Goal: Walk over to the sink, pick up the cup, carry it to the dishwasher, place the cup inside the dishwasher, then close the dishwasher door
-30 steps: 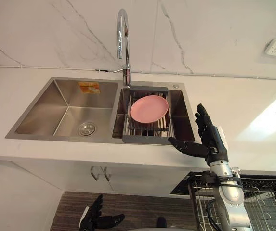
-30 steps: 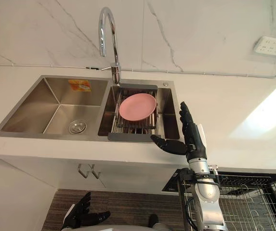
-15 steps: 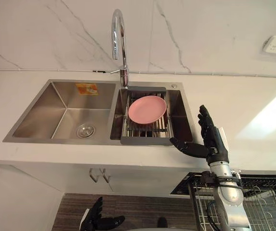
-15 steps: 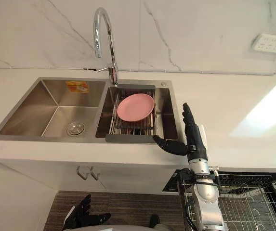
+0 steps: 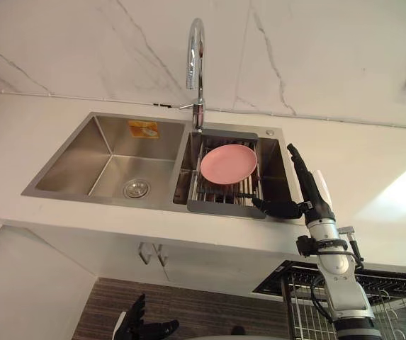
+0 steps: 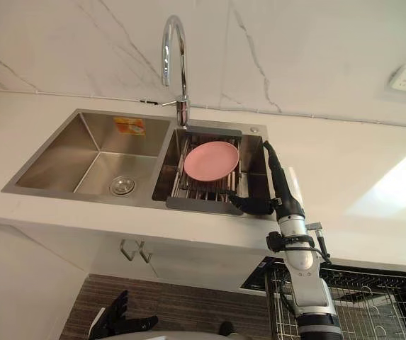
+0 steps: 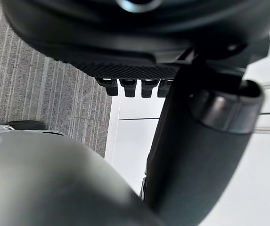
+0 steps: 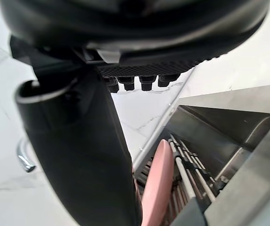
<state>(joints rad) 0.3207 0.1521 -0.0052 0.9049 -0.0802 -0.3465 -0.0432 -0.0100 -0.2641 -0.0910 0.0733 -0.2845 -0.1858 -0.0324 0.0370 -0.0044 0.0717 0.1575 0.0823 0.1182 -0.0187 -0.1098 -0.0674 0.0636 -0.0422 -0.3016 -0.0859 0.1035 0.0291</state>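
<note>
Pink plate (image 5: 228, 163) lies mid-frame on the sink rack (image 5: 220, 193); your right hand (image 5: 310, 200), fingers straight and apart, hovers just right of it; left hand (image 5: 142, 327) relaxed, lower left.

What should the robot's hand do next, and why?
Probably move the right hand a little left, over the pink plate on the rack in the sink. Its fingers are straight, holding nothing, beside the plate at the sink's right edge.
</note>
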